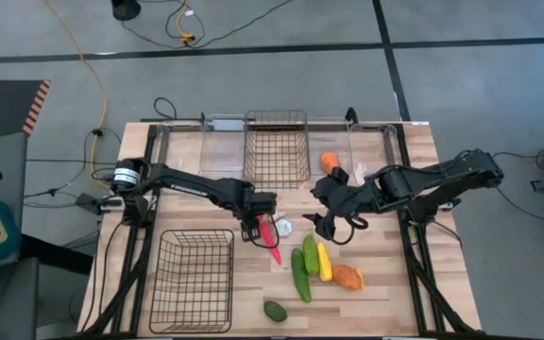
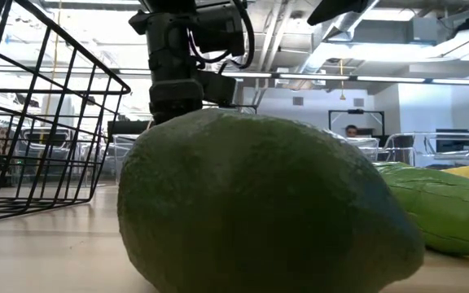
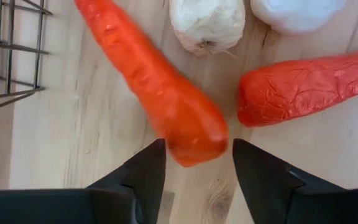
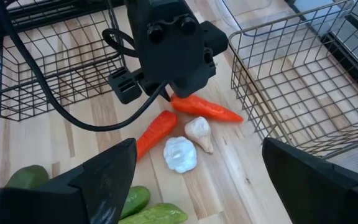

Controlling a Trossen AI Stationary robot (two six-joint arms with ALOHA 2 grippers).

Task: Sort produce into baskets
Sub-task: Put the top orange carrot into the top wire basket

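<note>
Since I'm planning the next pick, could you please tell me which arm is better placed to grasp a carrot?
Left. The left tool is open with one red-orange toy carrot between its fingers; the right tool hangs apart, open.

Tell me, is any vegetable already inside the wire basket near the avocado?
No, the wire basket beside the avocado holds nothing.

Left gripper (image 3: 194,163) open, low.

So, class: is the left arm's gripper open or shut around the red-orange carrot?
Open. In the left wrist view the left gripper has its two dark fingers spread either side of the red-orange carrot's thick end, with gaps visible.
</note>
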